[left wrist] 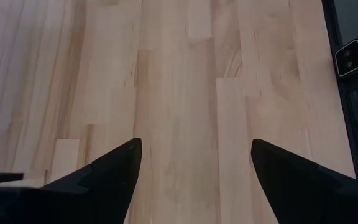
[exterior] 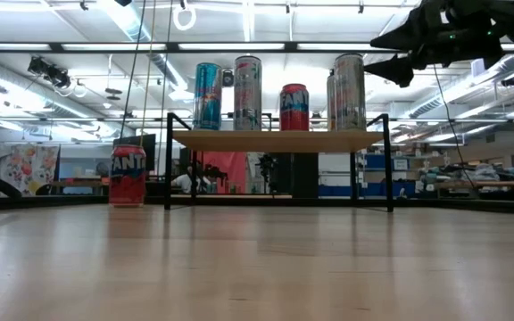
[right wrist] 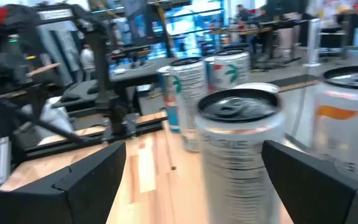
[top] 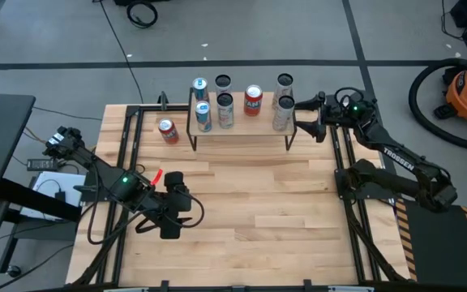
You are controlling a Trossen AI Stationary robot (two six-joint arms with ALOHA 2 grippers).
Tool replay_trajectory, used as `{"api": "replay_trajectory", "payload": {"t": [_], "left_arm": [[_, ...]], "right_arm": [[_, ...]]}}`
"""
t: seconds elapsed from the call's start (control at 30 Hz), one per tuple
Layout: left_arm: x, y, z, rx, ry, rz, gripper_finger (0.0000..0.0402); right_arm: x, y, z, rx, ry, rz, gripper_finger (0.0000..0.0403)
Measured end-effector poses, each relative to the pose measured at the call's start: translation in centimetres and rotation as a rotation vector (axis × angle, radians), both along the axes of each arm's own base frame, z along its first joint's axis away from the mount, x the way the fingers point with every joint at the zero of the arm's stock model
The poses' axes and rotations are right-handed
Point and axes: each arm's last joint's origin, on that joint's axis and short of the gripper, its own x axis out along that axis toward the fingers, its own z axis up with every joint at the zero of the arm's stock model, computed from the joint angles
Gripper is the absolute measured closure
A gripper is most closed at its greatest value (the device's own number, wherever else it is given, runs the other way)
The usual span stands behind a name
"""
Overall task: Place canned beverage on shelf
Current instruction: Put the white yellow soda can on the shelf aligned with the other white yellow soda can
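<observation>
Right gripper [top: 304,115] hangs released just beside the shelf [top: 242,132], its spread fingers pointing at a silver can [right wrist: 241,155] without touching. Left gripper [top: 171,229] is released too, well apart. One red can [exterior: 128,176] reading "FANTA" stands off the shelf.

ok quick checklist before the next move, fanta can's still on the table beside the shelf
1. Red Fanta can upright on the table, off the shelf: ok.
2. Left gripper open and empty, over bare wood: ok.
3. Right gripper open at the shelf's right end, silver can just ahead of its fingers, apparently not gripped: ok.
4. Free spot on the shelf for one more can: ok.
5. Shelf cans all standing: ok.
</observation>
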Motion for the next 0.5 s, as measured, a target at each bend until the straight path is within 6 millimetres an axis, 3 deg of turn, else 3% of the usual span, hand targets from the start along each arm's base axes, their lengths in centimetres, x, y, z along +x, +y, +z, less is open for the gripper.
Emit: {"api": "replay_trajectory", "payload": {"t": [0.17, 0.4, 0.5], "left_arm": [[0.0, 0.0, 0.0, 0.0, 0.0, 0.0, 0.0088], [0.0, 0.0, 0.0, 0.0, 0.0, 0.0, 0.0088], [0.0, 0.0, 0.0, 0.0, 0.0, 0.0, 0.0088]], "right_arm": [[0.1, -0.3, -0.1, 0.006, 0.006, -0.112, 0.0016], [1.4, 0.0, -0.9, 0.023, 0.051, -0.07, 0.0016], [1.9, 0.1, -1.0, 0.02, 0.068, -0.147, 0.0016]]}}
